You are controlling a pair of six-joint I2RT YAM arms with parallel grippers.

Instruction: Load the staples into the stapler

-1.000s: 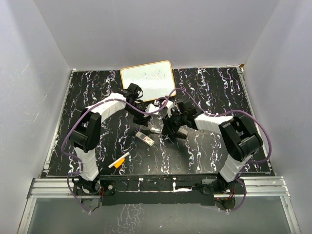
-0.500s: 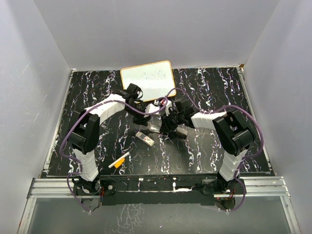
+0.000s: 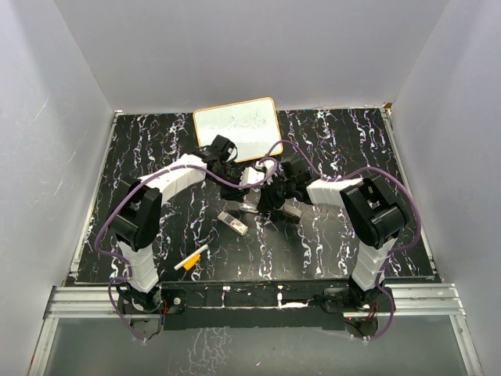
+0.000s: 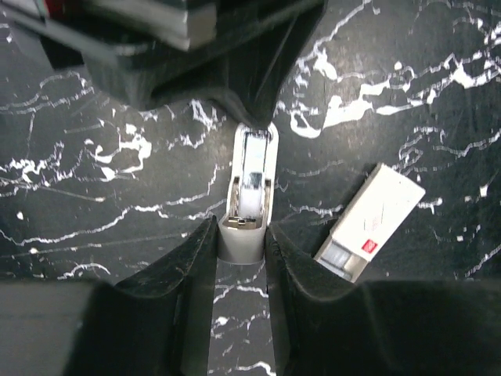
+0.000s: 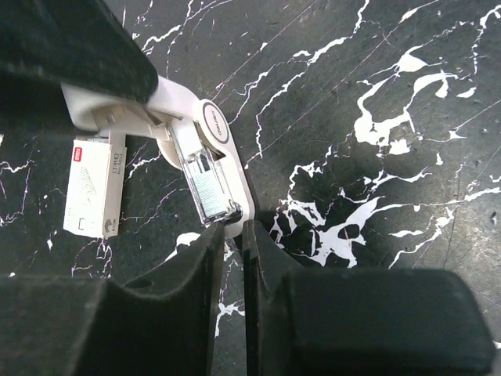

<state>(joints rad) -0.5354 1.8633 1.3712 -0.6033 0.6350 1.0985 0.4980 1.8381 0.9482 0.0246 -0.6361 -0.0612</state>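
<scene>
The stapler [image 4: 249, 188] lies hinged open mid-table, its metal channel [image 5: 205, 176] facing up with a grey strip inside. My left gripper [image 4: 241, 235] is shut on the stapler's raised top arm, one finger on each side. My right gripper [image 5: 233, 231] is shut to a thin slit, its tips against the white front end of the stapler [image 5: 211, 125]; nothing shows between its fingers. The staples [image 4: 368, 223], a small white pack, lie flat on the table beside the stapler [image 3: 250, 202], untouched. The same pack of staples [image 5: 92, 188] shows in the right wrist view and, as the staples [image 3: 232, 223], from above.
A whiteboard [image 3: 237, 129] lies at the back of the black marbled table [image 3: 337, 235]. An orange-and-white marker [image 3: 192, 258] rests near the front left. Grey walls close in both sides and the back.
My right gripper's jaws have closed while it edged left to the stapler's front end. My left wrist has shifted a little right. The stapler and the staples pack stay where they were.
</scene>
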